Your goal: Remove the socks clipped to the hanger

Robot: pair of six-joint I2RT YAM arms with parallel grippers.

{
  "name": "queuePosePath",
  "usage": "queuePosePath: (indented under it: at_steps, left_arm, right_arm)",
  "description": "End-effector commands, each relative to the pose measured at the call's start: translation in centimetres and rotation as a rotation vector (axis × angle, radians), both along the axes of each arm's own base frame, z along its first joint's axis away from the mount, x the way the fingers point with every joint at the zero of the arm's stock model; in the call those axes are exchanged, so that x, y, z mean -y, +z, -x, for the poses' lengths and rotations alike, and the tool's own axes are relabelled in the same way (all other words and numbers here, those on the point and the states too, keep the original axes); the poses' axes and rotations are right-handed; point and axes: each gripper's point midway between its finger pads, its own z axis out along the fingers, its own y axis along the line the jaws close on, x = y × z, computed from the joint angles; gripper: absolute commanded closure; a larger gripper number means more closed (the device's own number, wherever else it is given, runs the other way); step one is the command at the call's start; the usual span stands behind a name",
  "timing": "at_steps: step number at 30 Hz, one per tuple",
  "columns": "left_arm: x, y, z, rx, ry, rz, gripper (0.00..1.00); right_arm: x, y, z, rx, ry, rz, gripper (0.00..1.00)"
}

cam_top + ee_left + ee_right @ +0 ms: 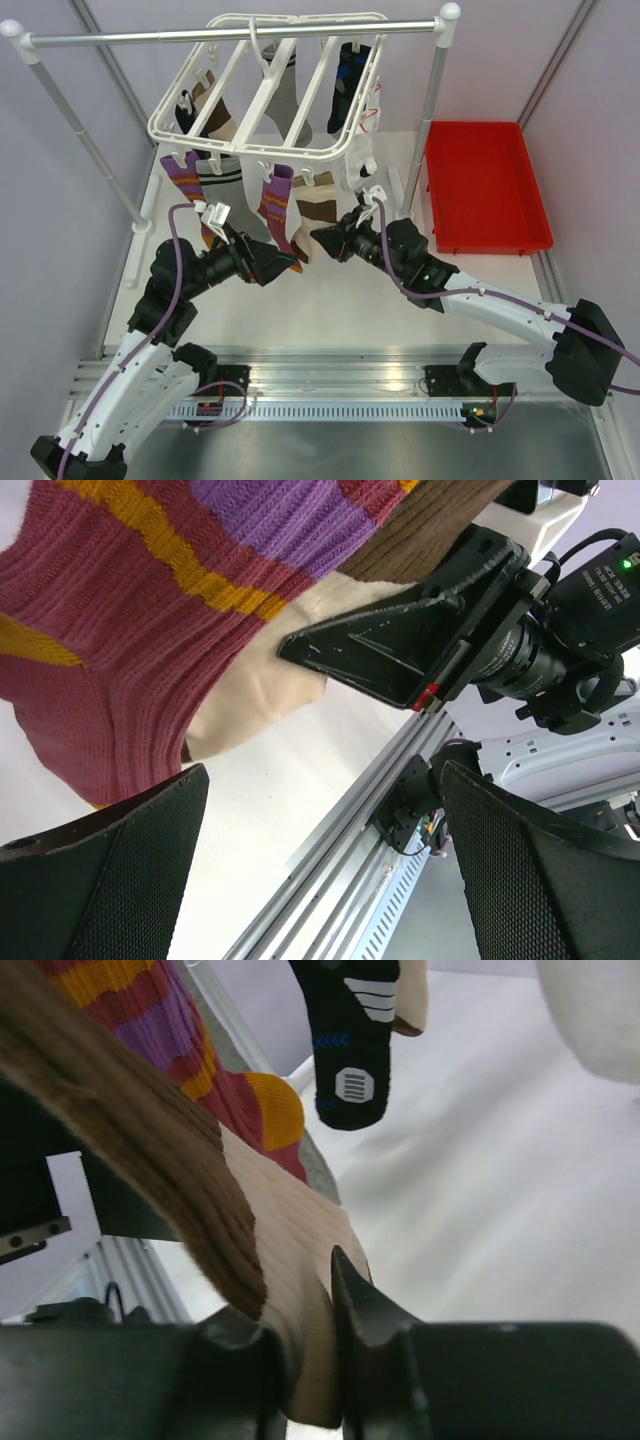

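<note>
1. Pale lilac walls close in a white table (350,300). It carries one silver rail (200,37) on two posts and one red tray (490,185) at the far right, beyond the right post.
2. One white hanger (255,147) hangs tilted from the rail by its hook. The socks (288,100) are clipped under and around it, and at least seven can be made out from above.
3. Among them are two purple striped socks (183,172), one at the left corner and one at the middle of the near edge. One black-and-blue sock (345,85) hangs toward the back right.
4. One brown-and-cream sock (290,1240) hangs from the near edge, just beside the middle purple one.
5. Two arms reach in under the near edge, their tips near each other.
6. The right end effector (300,1330) is pinched narrow on the cream part of the brown-and-cream sock.
7. The left end effector (320,860) is spread wide, with nothing between its fingers. It sits just below the middle purple sock.
8. Bare table lies between the hanging socks and the arm bases. The posts bound both sides.
</note>
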Motion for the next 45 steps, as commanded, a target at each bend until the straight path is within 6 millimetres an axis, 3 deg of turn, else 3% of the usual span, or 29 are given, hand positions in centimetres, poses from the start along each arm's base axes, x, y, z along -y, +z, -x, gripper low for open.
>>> queuePosePath:
  at_steps: [1, 3, 4, 6, 9, 11, 19, 27, 32, 38, 45]
  left_arm:
    - [0.3, 0.9, -0.6, 0.032, 0.007, 0.029, 0.01]
    - [0.5, 0.8, -0.7, 0.038, 0.000, 0.028, 0.01]
    - [0.7, 0.7, -1.0, 0.044, -0.004, 0.025, 0.01]
    - [0.8, 0.8, -1.2, 0.058, -0.009, 0.022, 0.01]
    - [1.2, 0.4, -1.4, 0.070, -0.027, 0.009, 0.01]
    - [1.4, 1.1, -1.3, 0.128, -0.048, 0.032, 0.01]
    - [3.3, 3.5, 1.7, 0.271, -0.241, 0.146, 0.00]
    - [7.0, 2.0, 1.9, 0.271, -0.270, 0.077, 0.00]
    - [7.3, 1.0, 1.2, 0.266, -0.210, 0.039, 0.00]
    - [6.1, 0.8, -0.4, 0.252, -0.072, 0.005, 0.12]
    - [6.0, 0.5, -1.4, 0.238, -0.020, -0.027, 0.52]
  right_arm:
    - [0.9, 3.5, -0.2, 0.034, -0.054, -0.094, 0.81]
    - [1.5, 4.5, 0.0, 0.033, -0.060, -0.075, 0.86]
    - [1.8, 3.6, 0.2, 0.000, -0.067, -0.026, 0.87]
    - [2.3, 5.0, 0.6, -0.009, -0.064, -0.034, 0.88]
    - [2.4, 5.9, 2.0, -0.035, -0.019, -0.054, 0.87]
    - [2.1, 6.5, 3.2, -0.063, 0.040, -0.069, 0.88]
    - [0.8, 7.3, 4.3, -0.120, 0.125, -0.093, 0.87]
    - [-0.2, 8.0, 4.3, -0.148, 0.154, -0.118, 0.87]
    - [-0.5, 8.4, 4.3, -0.153, 0.163, -0.125, 0.87]
    - [-1.1, 8.1, 4.5, -0.185, 0.184, -0.143, 0.87]
    - [-1.4, 8.4, 4.5, -0.199, 0.194, -0.170, 0.87]
